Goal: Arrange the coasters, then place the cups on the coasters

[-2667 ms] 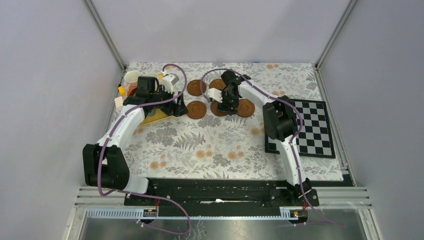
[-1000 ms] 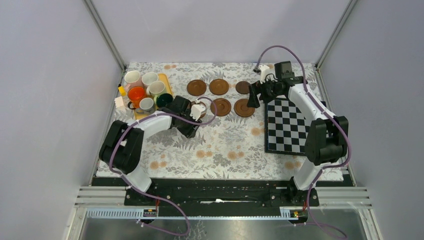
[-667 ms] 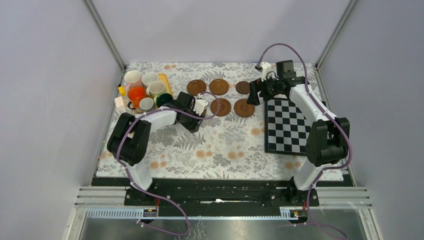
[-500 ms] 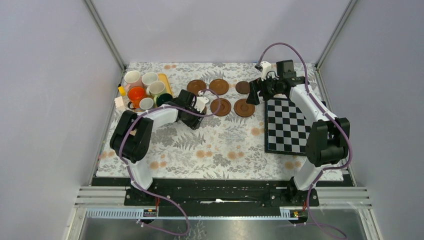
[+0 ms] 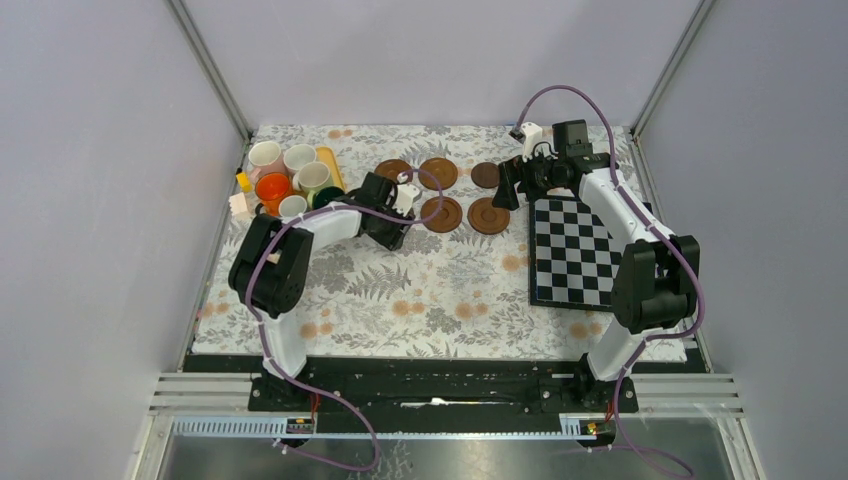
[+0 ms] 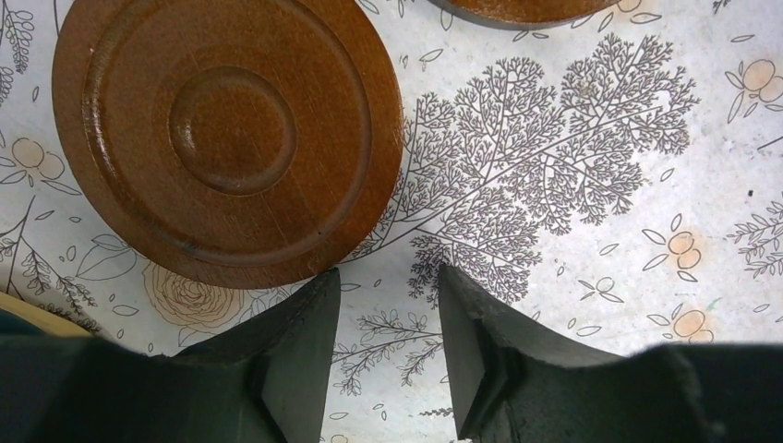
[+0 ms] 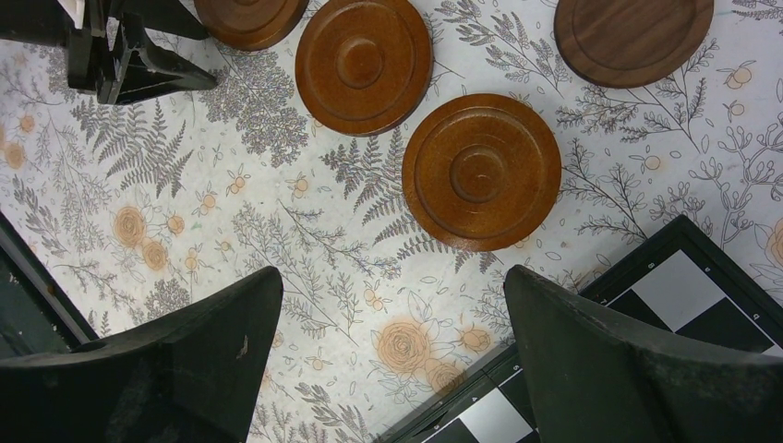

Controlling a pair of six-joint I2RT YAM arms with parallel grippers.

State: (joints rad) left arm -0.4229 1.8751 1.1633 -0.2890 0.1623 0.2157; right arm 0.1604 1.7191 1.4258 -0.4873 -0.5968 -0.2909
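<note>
The floral-patterned table (image 5: 430, 300) is left open between the coasters (image 5: 441, 213) and the near edge. A chessboard (image 5: 575, 260) is laid along the right edge. A yellow tray (image 5: 331, 163) in the far-left corner is crowded with the cups (image 5: 272, 187). Six coasters are seen in two rows at the far middle, well apart from every edge. The right gripper (image 7: 388, 277) is held spread wide and empty above the table, by the chessboard's far-left corner. The left gripper (image 6: 388, 277) is partly parted, nothing between its fingers, just beside the rim of one of the coasters.
</note>
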